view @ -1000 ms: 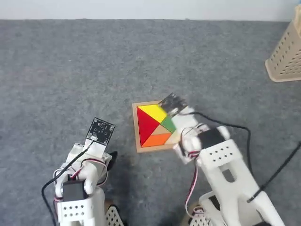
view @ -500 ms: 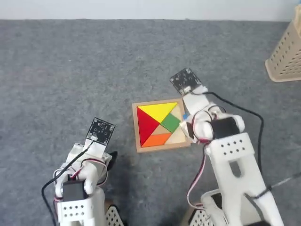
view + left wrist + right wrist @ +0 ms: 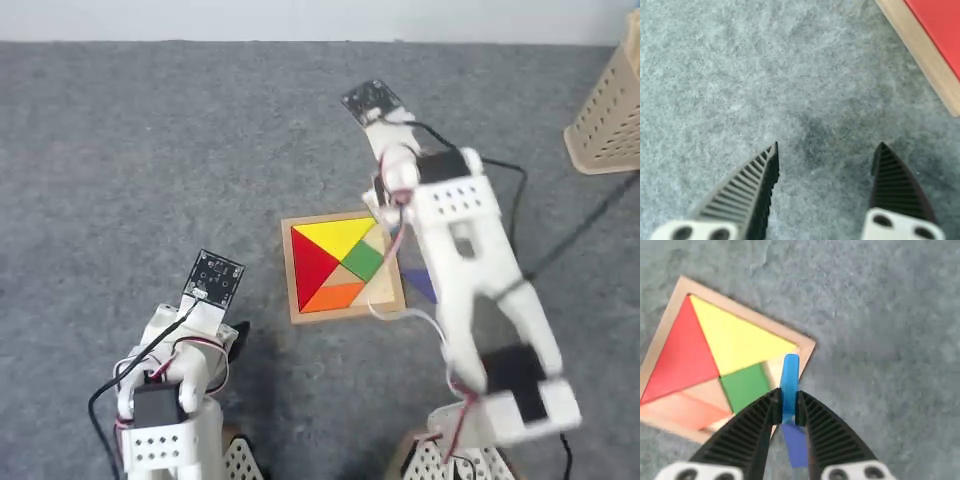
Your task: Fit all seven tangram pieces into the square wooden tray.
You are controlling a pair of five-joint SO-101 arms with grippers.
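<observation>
1. We think the step now is to put the blue piece (image 3: 789, 374) into the tray (image 3: 806, 347). To do it well, we should bring it down slowly over the bare wood by the corner. That spot is next to the yellow piece (image 3: 740, 337) and the green piece (image 3: 745, 387).
2. The blue piece stands up on its thin edge in the claw. We think it must be tipped flat and turned to match the gap. If not, it may catch on the rim or bump the pieces beside it.
3. The right claw (image 3: 788, 401) is squeezed tight on the blue piece, with one finger on each flat side. It hangs above the tray's corner and touches nothing else that we can see.
4. The tray sits on the grey carpet (image 3: 150, 150) between the two arms. The red piece (image 3: 680, 357) and the orange piece (image 3: 682, 412) lie in it too.
5. A purple piece (image 3: 421, 285) lies on the carpet just beside the tray.
6. The left claw (image 3: 828, 148) is wide apart and holds nothing. It hangs over the carpet near the tray's edge.
</observation>
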